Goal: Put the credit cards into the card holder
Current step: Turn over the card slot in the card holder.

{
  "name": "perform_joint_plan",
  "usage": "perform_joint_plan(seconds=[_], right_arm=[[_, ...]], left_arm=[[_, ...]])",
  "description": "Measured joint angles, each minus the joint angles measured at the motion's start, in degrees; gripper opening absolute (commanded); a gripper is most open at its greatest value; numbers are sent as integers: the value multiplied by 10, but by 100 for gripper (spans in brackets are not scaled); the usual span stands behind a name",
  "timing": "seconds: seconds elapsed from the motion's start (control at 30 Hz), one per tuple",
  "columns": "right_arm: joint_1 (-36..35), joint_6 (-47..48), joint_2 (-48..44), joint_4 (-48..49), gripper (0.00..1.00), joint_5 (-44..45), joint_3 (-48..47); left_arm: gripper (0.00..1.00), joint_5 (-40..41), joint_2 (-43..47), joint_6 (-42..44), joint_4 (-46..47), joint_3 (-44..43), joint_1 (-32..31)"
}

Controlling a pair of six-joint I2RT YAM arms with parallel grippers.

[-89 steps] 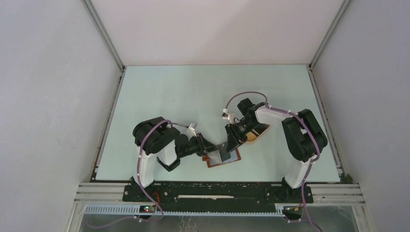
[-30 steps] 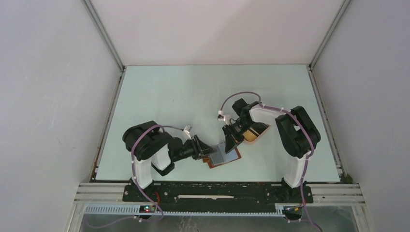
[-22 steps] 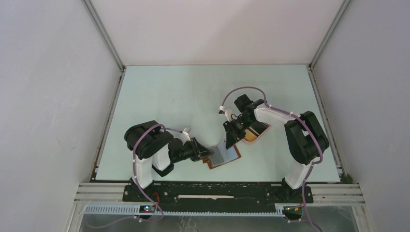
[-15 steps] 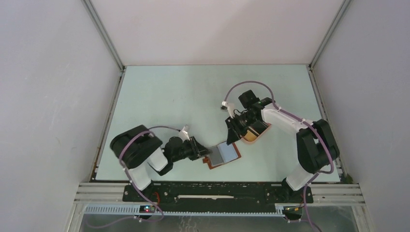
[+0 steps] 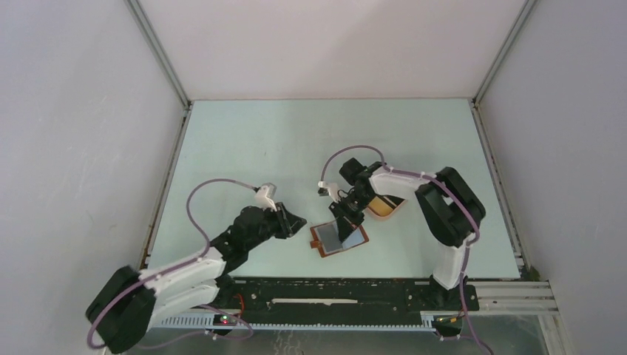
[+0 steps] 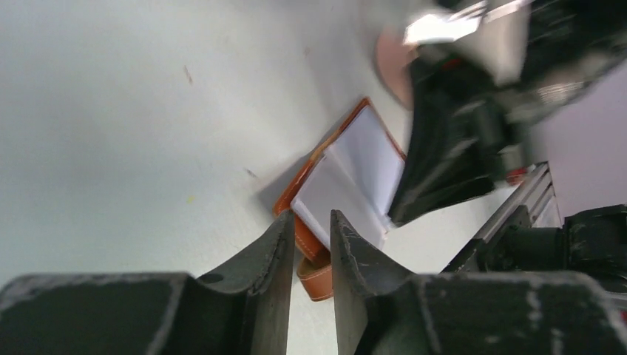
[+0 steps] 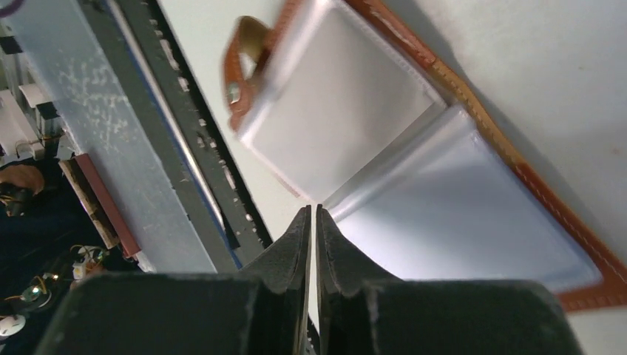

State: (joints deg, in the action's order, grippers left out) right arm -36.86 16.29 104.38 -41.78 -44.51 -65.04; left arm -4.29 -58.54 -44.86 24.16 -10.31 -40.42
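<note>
Starting at your left, the left end effector (image 6: 310, 222) hangs near the wallet's (image 5: 339, 238) left side without touching it, its 2 fingers a narrow slit apart and gripping nothing. The wallet lies spread open on the counter (image 5: 296, 148) near the front edge, between both arms, with its clear sleeves facing up and its snap tab (image 7: 240, 66) loose. Nothing pins it, so I judge any sideways push will slide or spin it. Over its fold, the right end effector (image 7: 311, 211) is pinched almost fully together, and you can see no card between the fingers. If those tips drag on a sleeve, they could lift a flap or fold it over. Further right, the pink tray (image 5: 390, 208) sits partly under that arm. The cards it holds are partly hidden, so a blind reach risks a miss.
</note>
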Motion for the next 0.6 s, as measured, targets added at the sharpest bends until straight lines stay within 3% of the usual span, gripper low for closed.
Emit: perform_joint_plan(seconds=[0.27,0.37,0.6], right_arm=[[-37,-33,63,5,12,43,-22],[-46,-39,73,7,12,53,-44],[-52,-46,108,-7,15,54,-88]], left_arm=[[62,27,284,71,-135,0,0],[69,24,335,75,-137,1,0],[71,-2,343,71,-120,20,0]])
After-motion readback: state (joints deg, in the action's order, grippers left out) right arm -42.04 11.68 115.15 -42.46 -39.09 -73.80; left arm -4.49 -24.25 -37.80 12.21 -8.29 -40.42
